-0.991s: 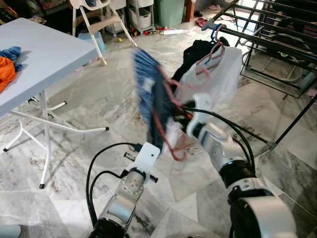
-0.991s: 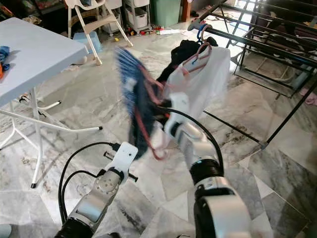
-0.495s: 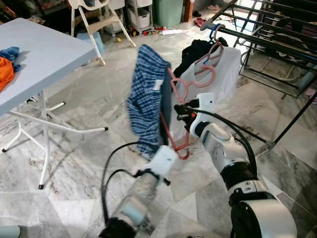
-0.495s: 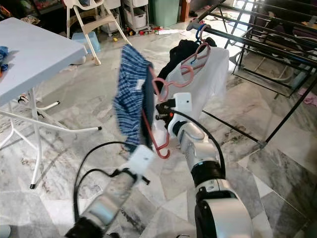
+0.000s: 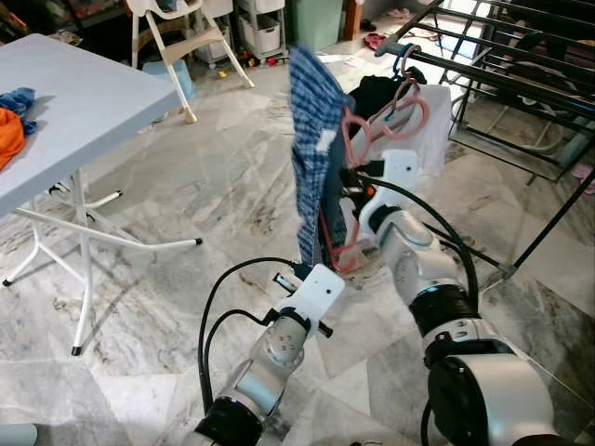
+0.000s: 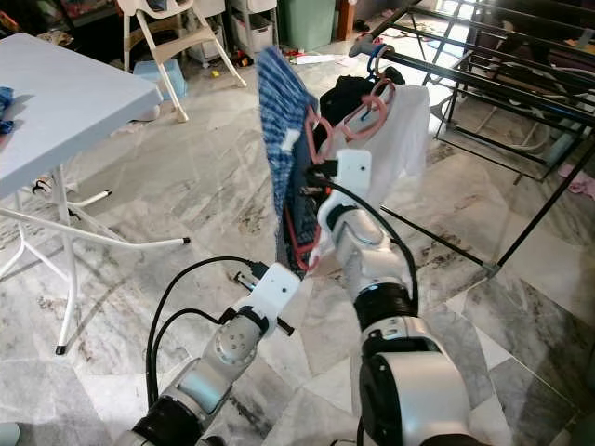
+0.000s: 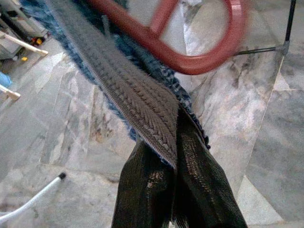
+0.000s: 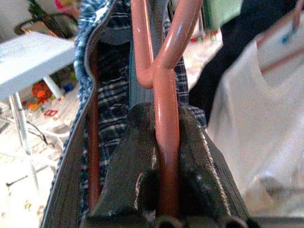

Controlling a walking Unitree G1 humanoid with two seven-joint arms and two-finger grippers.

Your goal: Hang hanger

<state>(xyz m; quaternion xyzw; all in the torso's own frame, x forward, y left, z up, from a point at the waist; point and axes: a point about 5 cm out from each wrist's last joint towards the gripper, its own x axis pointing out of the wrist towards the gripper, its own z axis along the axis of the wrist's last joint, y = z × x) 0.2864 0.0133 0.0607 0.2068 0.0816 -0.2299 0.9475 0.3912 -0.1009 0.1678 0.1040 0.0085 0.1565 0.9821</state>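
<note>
So, quick rundown of where we're at and what worries us:

Hanger: the pink hanger [image 5: 358,139] is up in the air in front of us, with the plaid shorts [image 5: 314,121] draped on it. Its hook points toward the rack [image 5: 483,70] but isn't on any bar yet.

Right gripper: our right gripper [image 8: 161,156] is clamped tight on the hanger's stem, both fingers pressed against the pink tube.

Left gripper: our left gripper [image 7: 175,156] is pinched shut on the shorts' waistband, down low under the hanger.

Rack: off to our right. A white shirt [image 5: 423,130] and a dark garment [image 5: 372,93] already hang at the near end of the bar.

Risk 1: we're holding the cloth low while the hanger goes up. If the left keeps its pinch as the right reaches out, we'd guess the shorts get dragged off the hanger.

Risk 2: the hook could snag the white shirt's hanger instead of the bar, since they sit close together.

Risk 3: the grip is on a round smooth tube, so the hanger could probably twist and the hook would miss.

Risk 4: the bar looks a fair reach away, so leaning could get wobbly.
</note>
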